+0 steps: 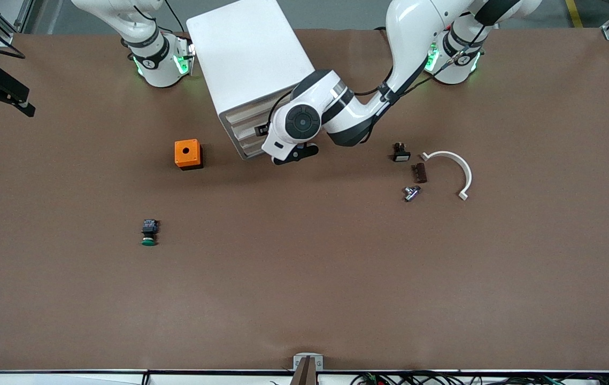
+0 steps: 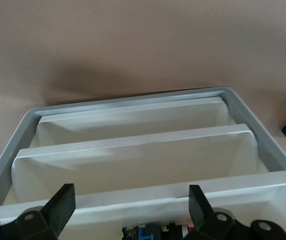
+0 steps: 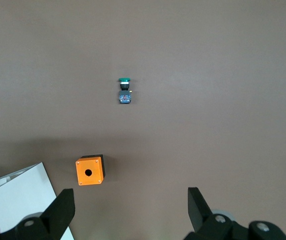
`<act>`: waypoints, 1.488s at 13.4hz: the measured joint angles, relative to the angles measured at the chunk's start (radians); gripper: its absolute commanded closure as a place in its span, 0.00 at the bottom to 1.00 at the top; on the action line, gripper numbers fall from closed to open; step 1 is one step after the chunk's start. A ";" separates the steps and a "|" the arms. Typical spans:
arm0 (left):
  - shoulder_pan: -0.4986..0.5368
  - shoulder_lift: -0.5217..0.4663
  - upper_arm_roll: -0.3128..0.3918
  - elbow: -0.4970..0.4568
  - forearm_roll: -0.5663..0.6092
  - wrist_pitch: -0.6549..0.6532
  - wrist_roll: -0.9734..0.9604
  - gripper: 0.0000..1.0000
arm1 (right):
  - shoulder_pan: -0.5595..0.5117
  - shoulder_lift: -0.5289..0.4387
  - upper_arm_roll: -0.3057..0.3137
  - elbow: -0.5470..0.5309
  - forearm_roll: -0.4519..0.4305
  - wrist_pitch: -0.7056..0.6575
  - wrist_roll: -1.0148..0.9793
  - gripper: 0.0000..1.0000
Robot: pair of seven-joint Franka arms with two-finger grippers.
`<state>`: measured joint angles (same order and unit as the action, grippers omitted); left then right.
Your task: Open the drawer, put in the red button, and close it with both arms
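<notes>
The white drawer cabinet [image 1: 248, 59] stands near the arms' bases. My left gripper [image 1: 294, 152] is at its drawer fronts and hides part of them from the front camera. In the left wrist view the left gripper [image 2: 130, 200] is open, its fingers [image 2: 63, 202] astride the front panel of the closest drawer [image 2: 147, 205]. Just past that panel, inside the drawer, lies the red button [image 2: 155, 232], of which only its blue-black body and a bit of red cap show. My right gripper [image 3: 130, 200] is open and empty, high over the table beside the cabinet.
An orange box with a hole [image 1: 187, 154] sits beside the cabinet toward the right arm's end. A green button [image 1: 149, 233] lies nearer the front camera. Toward the left arm's end lie a white curved piece [image 1: 456, 166], a small black part [image 1: 401, 153], a brown block [image 1: 419, 172] and a metal fitting [image 1: 411, 193].
</notes>
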<state>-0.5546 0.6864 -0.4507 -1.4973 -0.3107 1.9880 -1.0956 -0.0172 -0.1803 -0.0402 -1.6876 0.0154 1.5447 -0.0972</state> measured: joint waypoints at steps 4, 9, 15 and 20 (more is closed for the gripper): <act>-0.023 0.000 0.001 -0.001 -0.004 -0.001 -0.019 0.00 | 0.000 0.000 0.001 0.000 0.000 0.000 0.000 0.00; -0.012 0.000 0.008 0.005 -0.008 -0.001 -0.030 0.00 | 0.000 0.000 0.001 0.000 0.000 0.000 0.000 0.00; 0.241 -0.051 0.035 0.051 0.110 -0.039 0.035 0.00 | 0.000 0.001 0.003 0.000 0.000 0.000 0.000 0.00; 0.378 -0.118 0.036 0.078 0.389 -0.048 0.092 0.00 | 0.000 0.001 0.004 0.001 0.000 0.002 0.000 0.00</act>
<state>-0.1764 0.5683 -0.4149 -1.4195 0.0782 1.9401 -1.0036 -0.0172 -0.1795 -0.0365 -1.6869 0.0153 1.5465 -0.0973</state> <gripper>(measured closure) 0.000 0.000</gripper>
